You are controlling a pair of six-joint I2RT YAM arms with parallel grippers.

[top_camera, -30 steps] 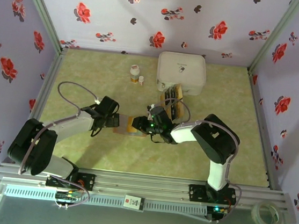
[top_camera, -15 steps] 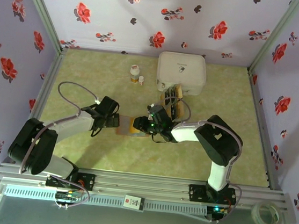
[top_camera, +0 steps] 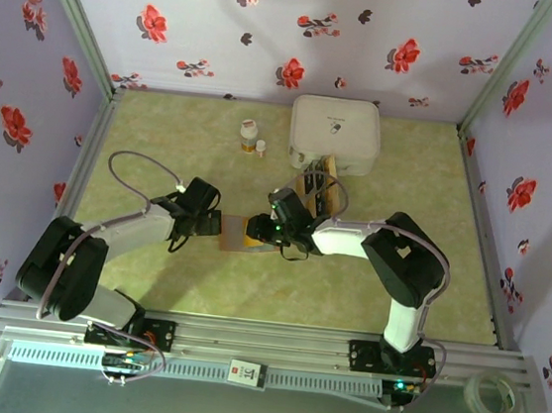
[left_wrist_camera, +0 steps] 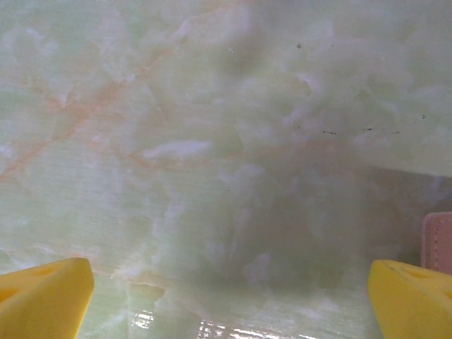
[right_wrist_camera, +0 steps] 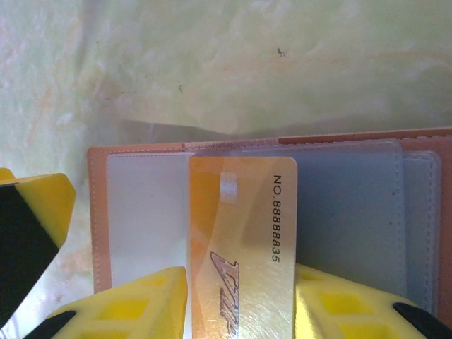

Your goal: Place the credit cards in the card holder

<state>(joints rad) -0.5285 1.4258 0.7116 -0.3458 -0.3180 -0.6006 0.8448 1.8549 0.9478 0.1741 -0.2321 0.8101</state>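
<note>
The card holder lies open near the middle of the desk, grey inside up. The right gripper stands at its right end, jaws part open around the two long edges of a gold card, whose front end lies across the holder's clear pocket (under the plastic or on top of it, I cannot tell). The left gripper hangs with its jaws wide apart over bare desk just beside the holder's left edge, and more cards lie toward the far edge, just in front of a white box.
</note>
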